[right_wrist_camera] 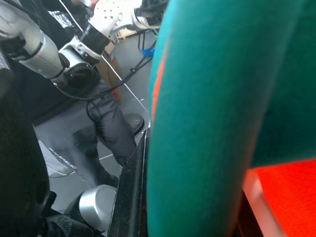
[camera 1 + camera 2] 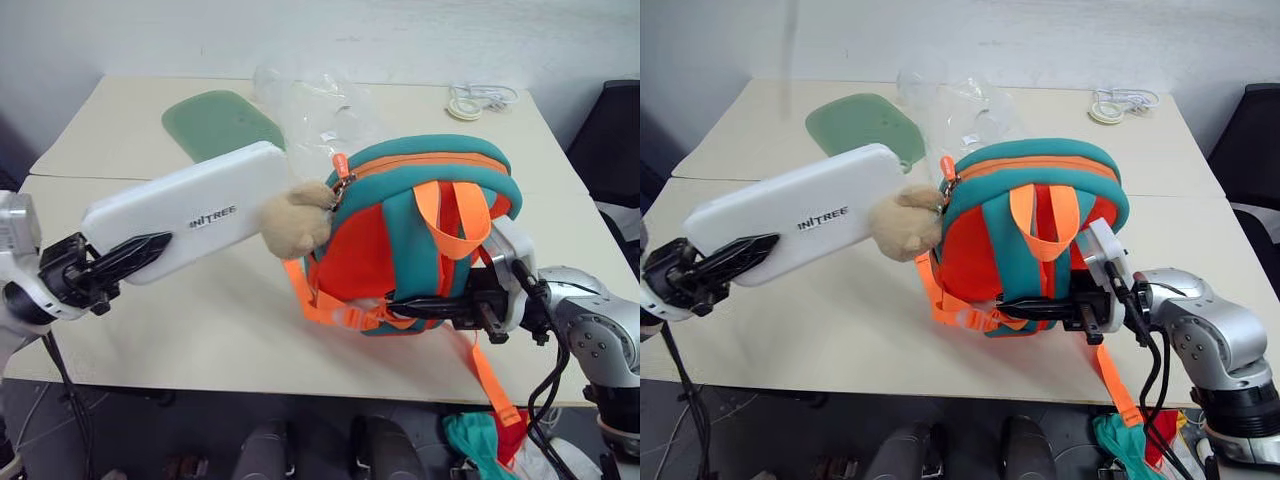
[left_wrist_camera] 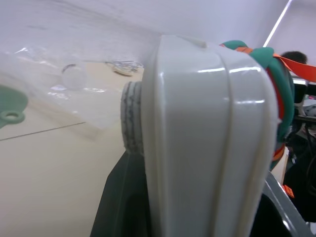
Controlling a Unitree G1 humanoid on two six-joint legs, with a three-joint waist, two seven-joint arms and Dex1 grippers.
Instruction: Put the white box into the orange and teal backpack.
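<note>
I count 1 white box (image 2: 200, 218), 1 orange and teal backpack (image 2: 415, 240), 1 pale green mat (image 2: 222, 123), 1 clear plastic bag (image 2: 320, 105) and 1 small coil of white cable (image 2: 478, 99), all on or over 2 cream tables (image 2: 200, 330) pushed edge to edge. My left gripper (image 2: 135, 255) pinches 1 end of the white box between its 2 black fingers, and the box is lifted off the table, slanting up toward the backpack. Its far end sits just beside the 1 tan plush head (image 2: 295, 222) hanging at the backpack's near side; whether they touch I cannot tell. The box is outside the backpack, and the zipper line along the top looks closed from here. The only writing I can read is dark lettering on the box top, something like "INITREE"; its first letters are unclear. My right gripper (image 2: 425, 308) is pressed together low on the backpack's strap side, clamping the teal edge near the bright orange webbing, and the backpack stands upright near the table's front edge. 2 bright orange straps form a loop on the backpack's face, and 1 more strap trails off the table edge. The mat, bag and cable lie beyond the backpack, toward the table's far side.
</note>
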